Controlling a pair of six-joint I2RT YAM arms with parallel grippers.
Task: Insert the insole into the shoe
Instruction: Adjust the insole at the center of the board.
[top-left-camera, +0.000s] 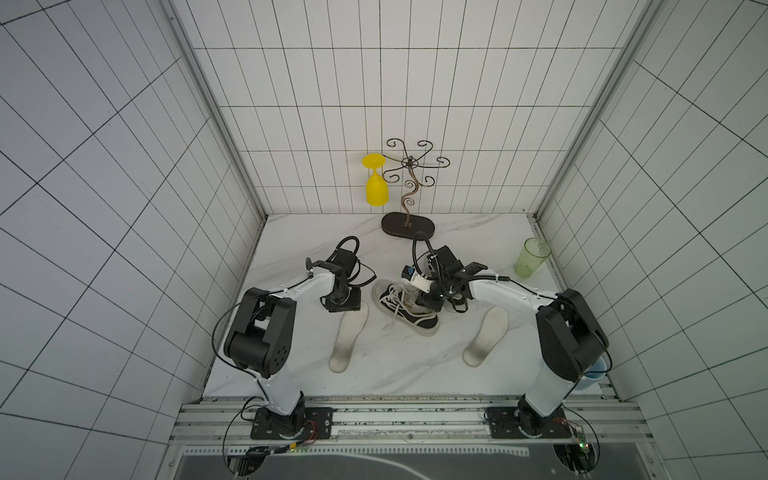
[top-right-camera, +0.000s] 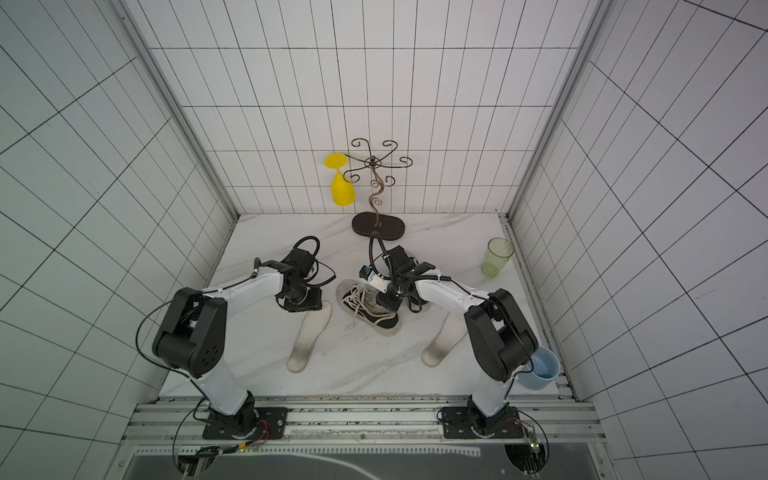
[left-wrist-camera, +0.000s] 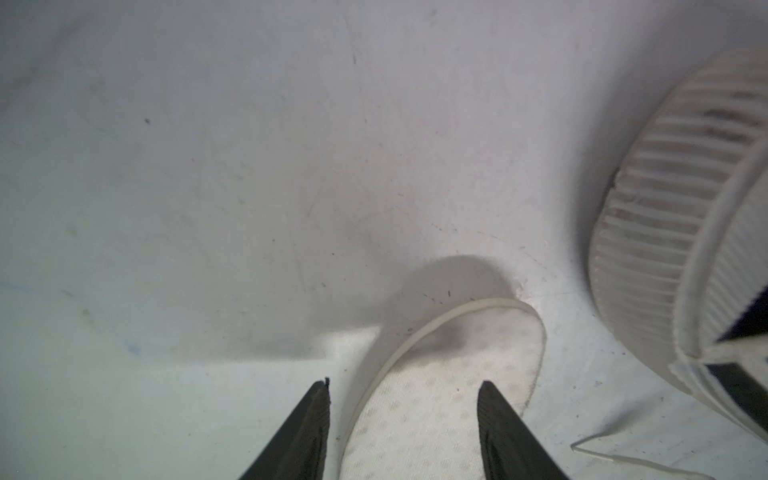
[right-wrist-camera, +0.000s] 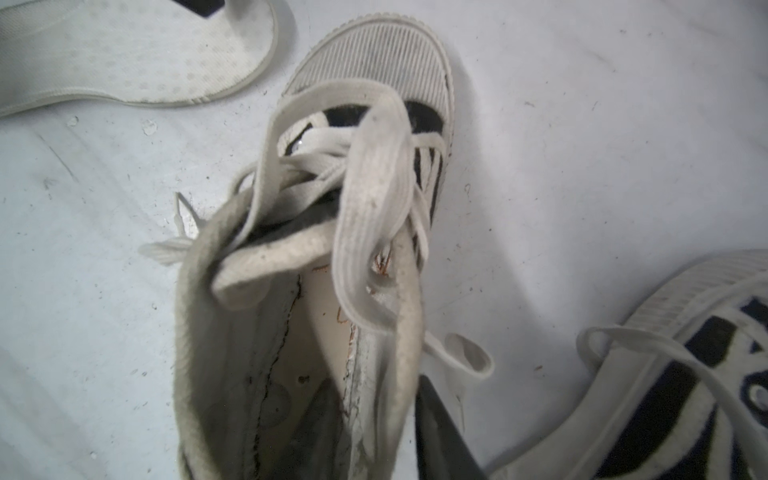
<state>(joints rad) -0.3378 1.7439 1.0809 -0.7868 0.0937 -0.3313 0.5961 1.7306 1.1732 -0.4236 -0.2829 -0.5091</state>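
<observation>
- Left gripper (left-wrist-camera: 403, 384) sits over the end of a white perforated foam insole (top-left-camera: 349, 336), jaws apart astride it
- Black-and-white laced canvas shoe (top-left-camera: 405, 307) lies just beside that insole, with open marble table (top-left-camera: 395, 374) in front
- Right gripper (top-left-camera: 430, 302) is at the shoe's collar, one finger (right-wrist-camera: 440, 432) outside it; the jaws are slightly apart
- A second white insole (top-left-camera: 486, 336) and a second shoe (right-wrist-camera: 665, 374) crowd the right side

My left arm (top-left-camera: 291, 286) reaches forward on the left side, wrist bent down, the left gripper (left-wrist-camera: 403, 386) pointing downward with its jaws parted. My right arm (top-left-camera: 511, 291) stretches toward the centre, right gripper (top-left-camera: 431, 302) angled down; both fingers show, slightly spread.
</observation>
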